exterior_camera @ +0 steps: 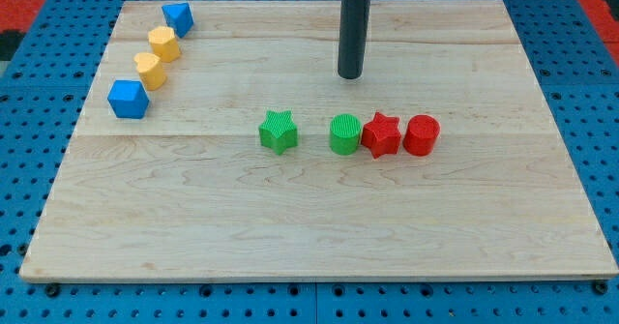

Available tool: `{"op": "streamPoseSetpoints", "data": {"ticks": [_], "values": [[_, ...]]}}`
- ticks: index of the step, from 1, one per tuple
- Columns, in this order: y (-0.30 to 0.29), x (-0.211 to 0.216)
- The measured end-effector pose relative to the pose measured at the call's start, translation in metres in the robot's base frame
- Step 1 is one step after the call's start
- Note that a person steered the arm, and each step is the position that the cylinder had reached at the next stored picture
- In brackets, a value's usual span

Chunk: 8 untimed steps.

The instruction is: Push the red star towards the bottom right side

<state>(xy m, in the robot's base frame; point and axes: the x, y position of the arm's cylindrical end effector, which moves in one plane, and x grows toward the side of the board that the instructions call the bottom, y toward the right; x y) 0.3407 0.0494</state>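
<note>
The red star [381,134] lies right of the board's middle, touching a green cylinder [345,134] on its left and a red cylinder [422,135] on its right. My tip [350,75] stands above this row toward the view's top, about over the green cylinder and up-left of the red star, apart from all blocks.
A green star [279,132] lies left of the row. At the view's upper left a curved line holds a blue block [178,17], two yellow blocks [163,44] [149,70] and a blue cube [128,99]. The wooden board [319,237] sits on a blue pegboard.
</note>
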Motion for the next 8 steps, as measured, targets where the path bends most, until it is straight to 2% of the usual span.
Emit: {"op": "streamPoseSetpoints", "data": {"ticks": [5, 8], "values": [[0.0, 0.0], [-0.047, 0.041]]}}
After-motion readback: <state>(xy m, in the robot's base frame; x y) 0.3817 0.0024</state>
